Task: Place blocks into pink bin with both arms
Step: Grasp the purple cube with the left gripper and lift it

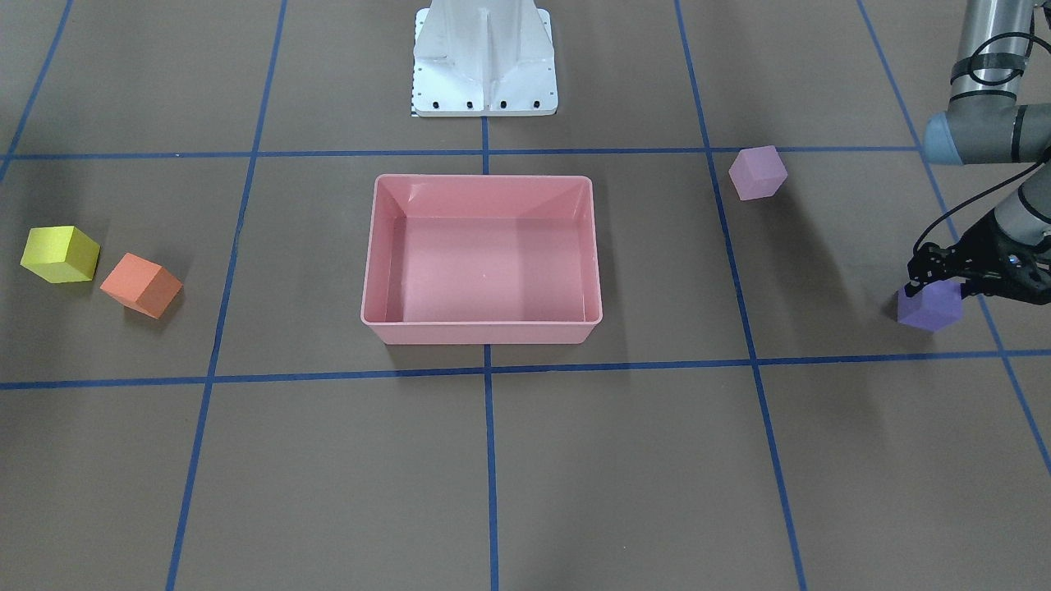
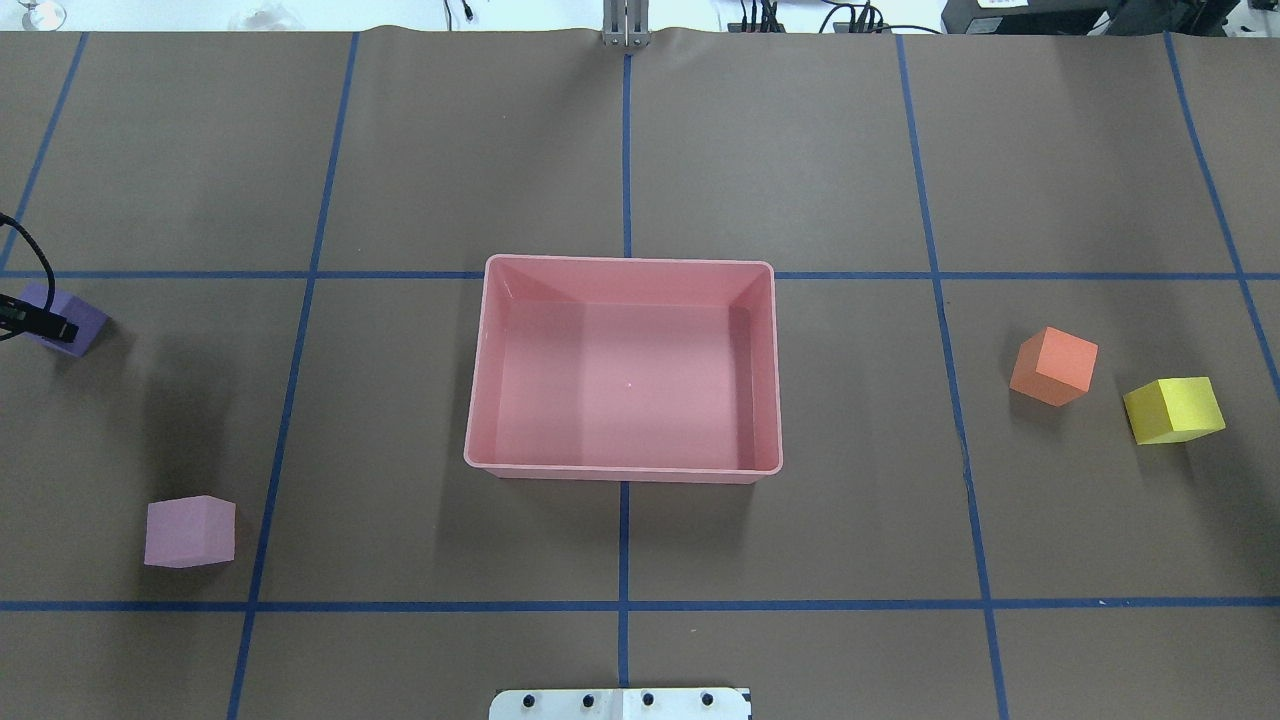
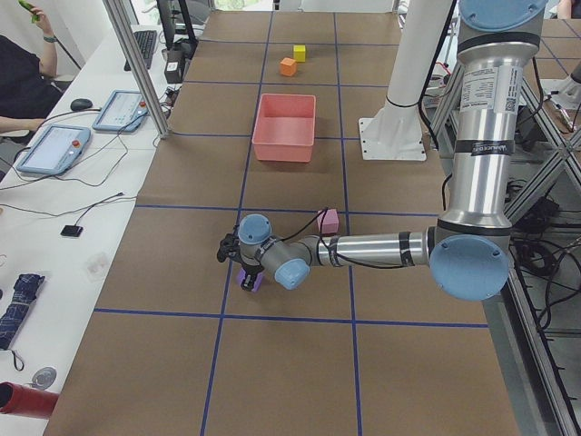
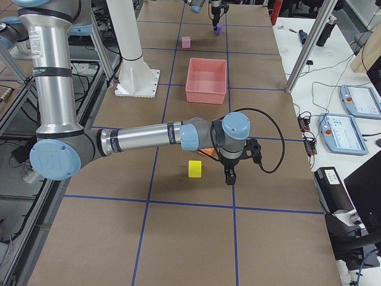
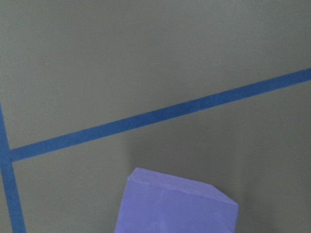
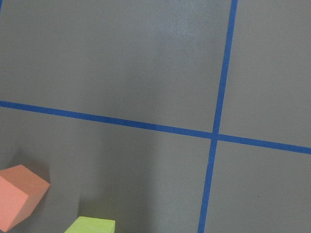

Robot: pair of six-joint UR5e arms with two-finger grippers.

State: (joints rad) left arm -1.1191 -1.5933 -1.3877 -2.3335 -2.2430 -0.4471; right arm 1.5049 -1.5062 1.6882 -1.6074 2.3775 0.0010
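**4 cubes on the table outside the bin; L gripper at the purple one**

L gripper is low over the purple cube, on the robot's L side. In the front view its black fingers sit on either side of the cube's top. Can't tell whether they press on it or stand just clear. The L wrist cam shows only the cube's top at the bottom of its view, w/ no fingers in sight.

R gripper shows only in the R side view. It points down just beside the yellow cube, on the side away from the robot. It's wide open. The R wrist cam catches corners of 2 cubes, the orange and the yellow, at lower L.

The pink bin sits mid-table in front of the white base, long side across.

The light pink cube is on the robot's L side, btwn the bin and the purple cube and nearer the robot. The orange cube is on the R side, just beside the yellow w/ a small gap, and closer to the bin than the yellow.
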